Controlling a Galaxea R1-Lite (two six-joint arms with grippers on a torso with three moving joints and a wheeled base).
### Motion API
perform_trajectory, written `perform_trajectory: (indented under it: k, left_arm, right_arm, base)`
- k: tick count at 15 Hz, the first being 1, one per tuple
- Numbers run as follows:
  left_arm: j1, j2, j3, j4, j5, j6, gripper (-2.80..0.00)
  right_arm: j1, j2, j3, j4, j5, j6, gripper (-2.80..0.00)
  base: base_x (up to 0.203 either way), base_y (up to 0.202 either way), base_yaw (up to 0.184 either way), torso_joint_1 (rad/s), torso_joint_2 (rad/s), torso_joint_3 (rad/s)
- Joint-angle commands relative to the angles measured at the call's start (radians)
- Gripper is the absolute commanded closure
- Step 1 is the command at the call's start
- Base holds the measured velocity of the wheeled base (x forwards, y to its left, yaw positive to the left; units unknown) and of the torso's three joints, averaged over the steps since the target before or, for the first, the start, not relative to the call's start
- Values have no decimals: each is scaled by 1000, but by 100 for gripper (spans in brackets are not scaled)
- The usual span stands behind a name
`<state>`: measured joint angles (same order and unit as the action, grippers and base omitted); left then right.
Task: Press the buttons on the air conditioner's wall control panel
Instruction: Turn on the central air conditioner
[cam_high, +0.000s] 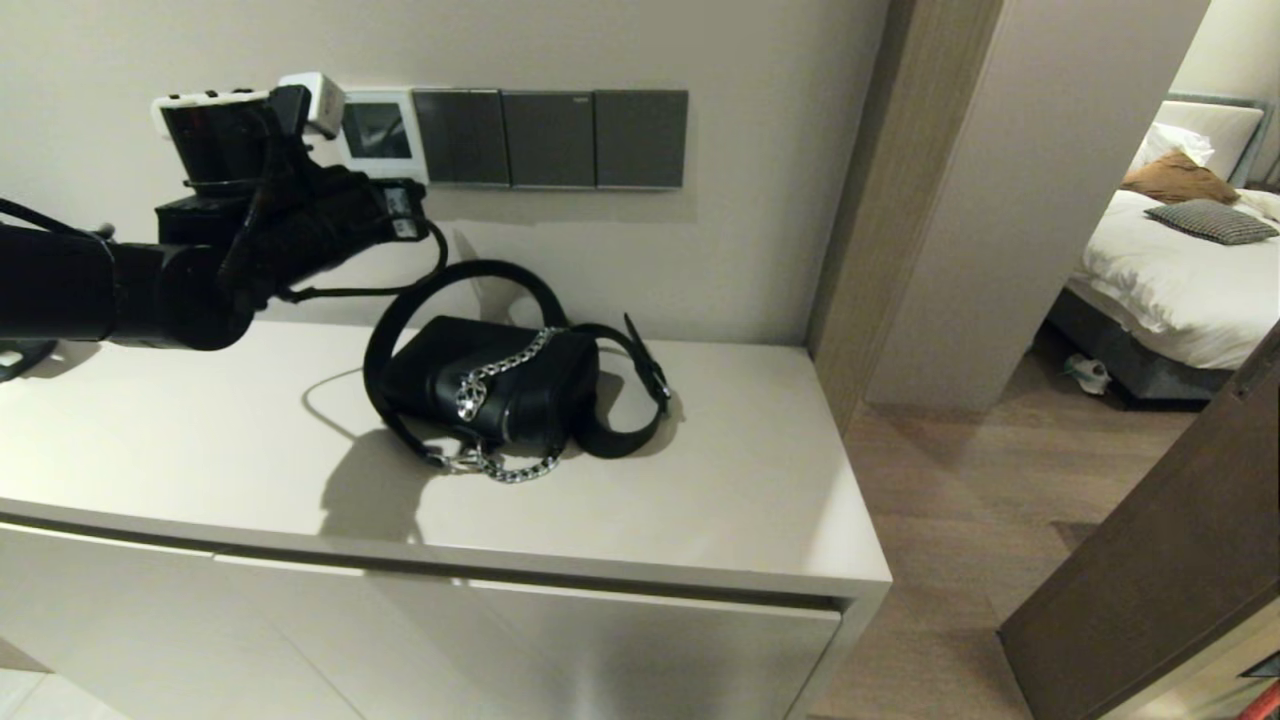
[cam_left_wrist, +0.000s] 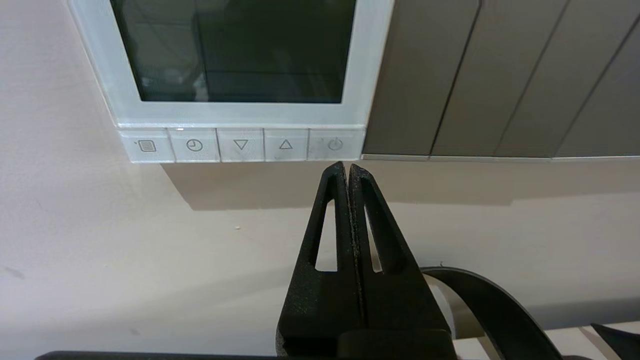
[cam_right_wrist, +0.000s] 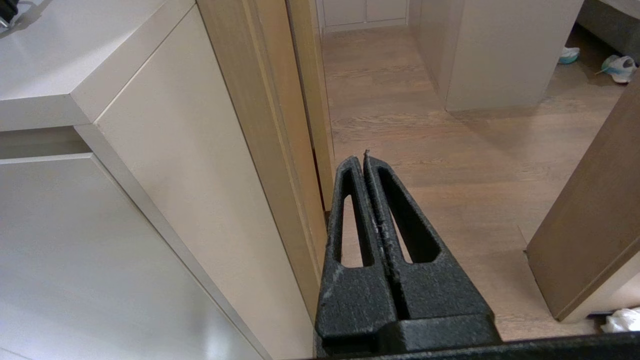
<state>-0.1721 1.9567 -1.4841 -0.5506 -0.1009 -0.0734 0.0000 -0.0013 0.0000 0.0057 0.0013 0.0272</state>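
Reaching up to the wall, the left gripper (cam_left_wrist: 346, 165) has its two black fingers pressed together with nothing between them, their joined tips just under the row of buttons (cam_left_wrist: 241, 145) and apparently a little short of touching. The nearest key is the power button (cam_left_wrist: 335, 144) at the end of the row beside the grey switches (cam_left_wrist: 495, 75); the tips sit right beneath it. The other four keys, marked with an up arrow, a down arrow, a clock and a list, run away from the tips along the same edge.

The panel (cam_high: 377, 132) is mounted on the wall above the counter (cam_high: 700, 480), touching the first of three dark grey switches, and its screen (cam_left_wrist: 235, 50) is dark. In the head view the left arm hides the panel's lower corner.

A black bag (cam_high: 490, 385) with a chain and strap lies on the counter below.

The right gripper (cam_right_wrist: 364, 156) hangs low beside the cabinet's end, over the wooden floor (cam_right_wrist: 425, 125), fingers closed and empty.
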Motion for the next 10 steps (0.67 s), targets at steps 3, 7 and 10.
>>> perform_trajectory:
  k: [3, 7, 10]
  left_arm:
    - [0, 22, -15, -4, 0, 7, 0]
    - [0, 21, -35, -5, 4, 6, 0]
    - [3, 10, -33, -5, 4, 6, 0]
  right_arm:
    - [0, 1, 2, 0, 0, 0, 0]
    - [-1, 1, 2, 0, 0, 0, 0]
    - [0, 1, 2, 0, 0, 0, 0]
  base:
    - [0, 0, 0, 0, 0, 0]
    - [0, 0, 0, 0, 0, 0]
    - [0, 0, 0, 0, 0, 0]
